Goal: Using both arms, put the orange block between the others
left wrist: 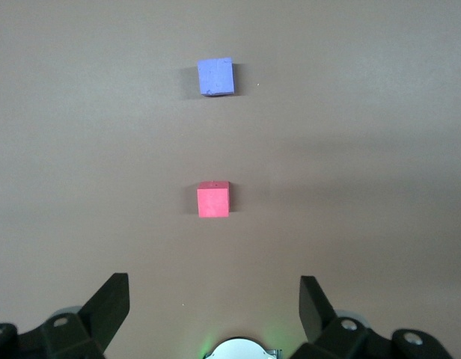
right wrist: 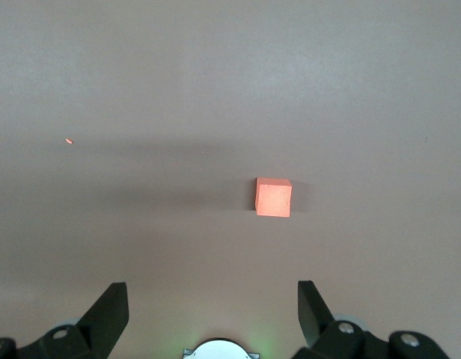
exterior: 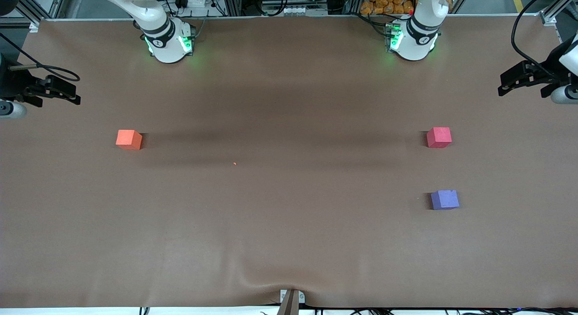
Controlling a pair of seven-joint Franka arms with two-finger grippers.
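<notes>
Step in hand: the very start, I judge; no block is gripped and both arms wait high at the table ends.
Orange block (exterior: 128,139): it rests alone on the tabletop (exterior: 289,242) toward the right arm's end, well apart from the other two cubes.
Others: the pinkish-red cube (exterior: 439,137) and the purple cube (exterior: 445,199) are toward the left arm's end; the purple one is nearer to the front camera, with a bare gap between them.
Right gripper (exterior: 56,93): it hovers over the tabletop edge at its own end; jaws wide, holding nothing.
Left gripper (exterior: 519,80): it hovers over the tabletop edge near the pinkish-red cube; jaws wide, also empty.
Next move: probably the right arm must descend on the orange block, grip it, and carry it toward the middle for a handover.
Small detail: a tiny orange crumb (exterior: 234,163) lies between the orange block and the purple cube.
</notes>
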